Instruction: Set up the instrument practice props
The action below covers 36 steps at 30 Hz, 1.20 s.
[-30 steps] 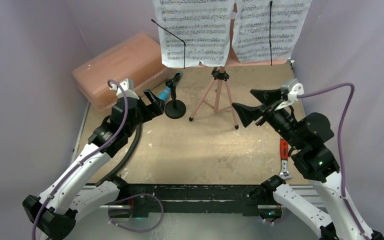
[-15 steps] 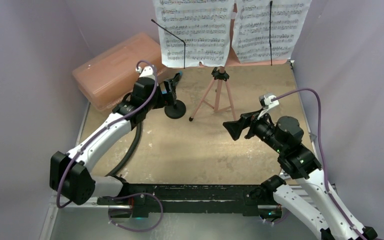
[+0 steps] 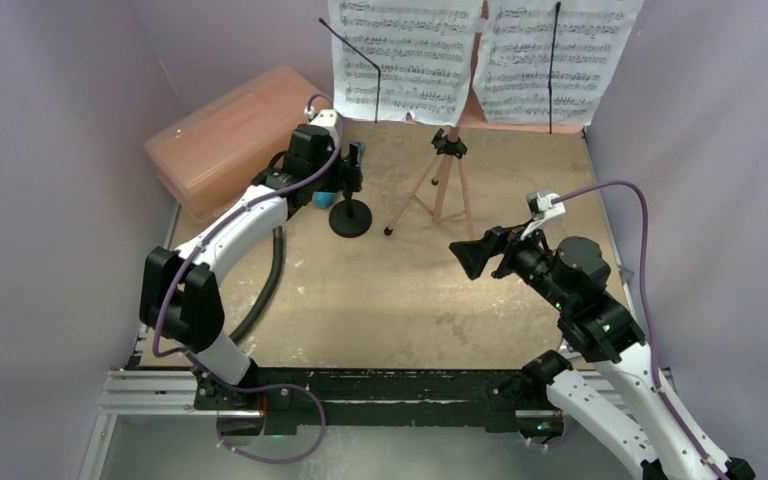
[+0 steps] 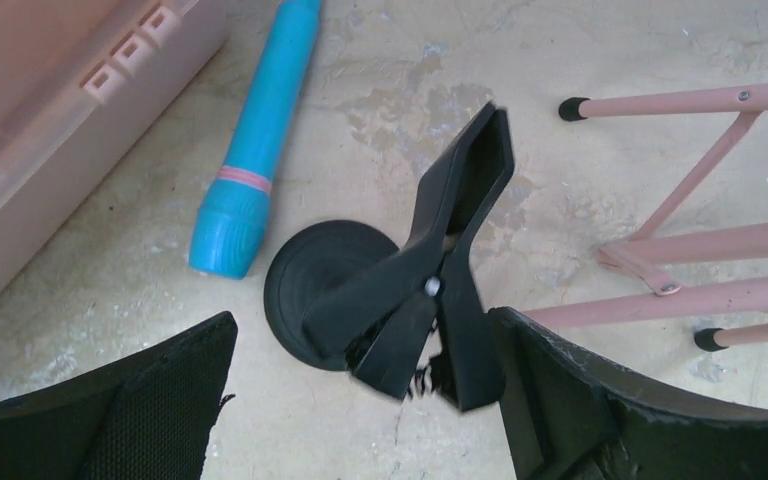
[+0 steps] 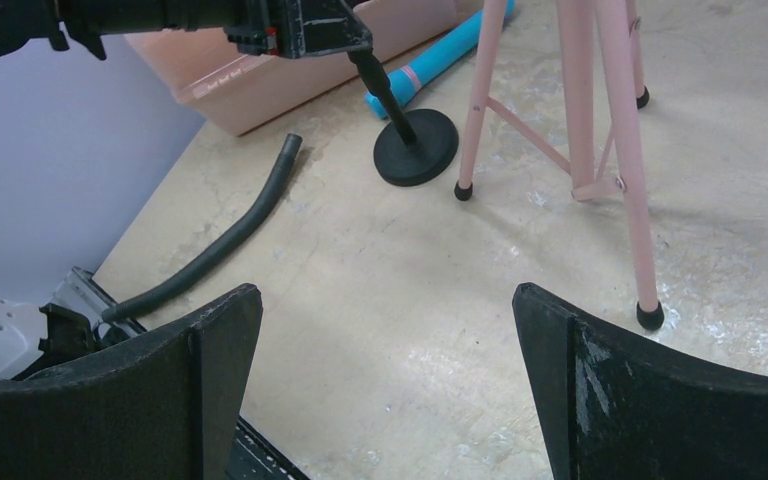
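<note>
desk: the left gripper (image 3: 348, 172) hangs just above the small black mic stand (image 4: 332, 292), its fingers (image 4: 160, 400) spread wide with nothing held. where is the cyan microphone (image 4: 260, 140)?

photographer: flat on the table (image 4: 410, 60), ahead of the fingers and off toward the left one. it lies in the lane between the stand's round base and the pink plastic case (image 4: 40, 110). its fat end points back at the fingers, just beside the base. whether the two touch cannot be told.

desk: and its long axis?

photographer: it runs nearly straight away from the fingers, the slim far end leaning a little right. the line between the fingers is already roughly square to the barrel, so a grasp looks to need a shift left and forward more than a turn of the wrist.

desk: the stand's clip (image 4: 460, 240)?

photographer: empty, between the fingers in the wrist view and reaching ahead toward the right one.

desk: which arm is nearer?

photographer: the left, plainly. the right gripper (image 3: 475, 255) hovers well apart, on the other side of the pink music stand (image 3: 440, 185). its fingers are also wide and empty. the two sheet-music pages (image 3: 407, 60) sit up on that stand.
</note>
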### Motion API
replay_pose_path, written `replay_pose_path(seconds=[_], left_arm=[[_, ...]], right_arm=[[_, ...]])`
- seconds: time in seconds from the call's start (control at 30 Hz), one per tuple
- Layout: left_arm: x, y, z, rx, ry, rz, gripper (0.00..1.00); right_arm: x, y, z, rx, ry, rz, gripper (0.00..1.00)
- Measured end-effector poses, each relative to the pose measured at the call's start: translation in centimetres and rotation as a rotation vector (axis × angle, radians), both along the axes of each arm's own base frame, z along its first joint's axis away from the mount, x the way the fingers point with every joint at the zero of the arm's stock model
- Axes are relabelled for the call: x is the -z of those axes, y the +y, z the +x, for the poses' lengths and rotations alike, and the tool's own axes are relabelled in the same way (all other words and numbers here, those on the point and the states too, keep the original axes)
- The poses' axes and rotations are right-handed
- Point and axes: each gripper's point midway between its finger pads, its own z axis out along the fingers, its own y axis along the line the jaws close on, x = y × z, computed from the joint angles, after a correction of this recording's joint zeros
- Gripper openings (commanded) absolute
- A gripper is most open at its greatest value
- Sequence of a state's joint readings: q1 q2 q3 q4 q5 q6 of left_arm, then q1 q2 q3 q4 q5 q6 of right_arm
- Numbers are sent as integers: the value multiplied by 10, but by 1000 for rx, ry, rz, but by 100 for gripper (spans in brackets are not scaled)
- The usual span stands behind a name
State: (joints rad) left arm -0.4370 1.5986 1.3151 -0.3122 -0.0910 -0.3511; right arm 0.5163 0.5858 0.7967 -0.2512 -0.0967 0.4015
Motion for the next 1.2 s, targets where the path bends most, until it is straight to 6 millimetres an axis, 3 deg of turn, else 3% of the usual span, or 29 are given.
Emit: replay_pose_path(seconds=[0.2,0.37,0.5,0.83,1.2], left_arm=[[-3,-14,26,46,-18,24,86],[3,-24,36,82,-7,27,83],[7,-24,34,96,3,38,77],[20,-19,23,99,20,47,42],[22,-9,1,82,40,30,29]], right_arm=[[-1,0,-1,2,1,7,98],[-1,-1,-1,3,2,7,98],[0,0,0,3,3,4,98],[7,3,5,1,23,-13,98],[9,4,8,0,30,-19,98]])
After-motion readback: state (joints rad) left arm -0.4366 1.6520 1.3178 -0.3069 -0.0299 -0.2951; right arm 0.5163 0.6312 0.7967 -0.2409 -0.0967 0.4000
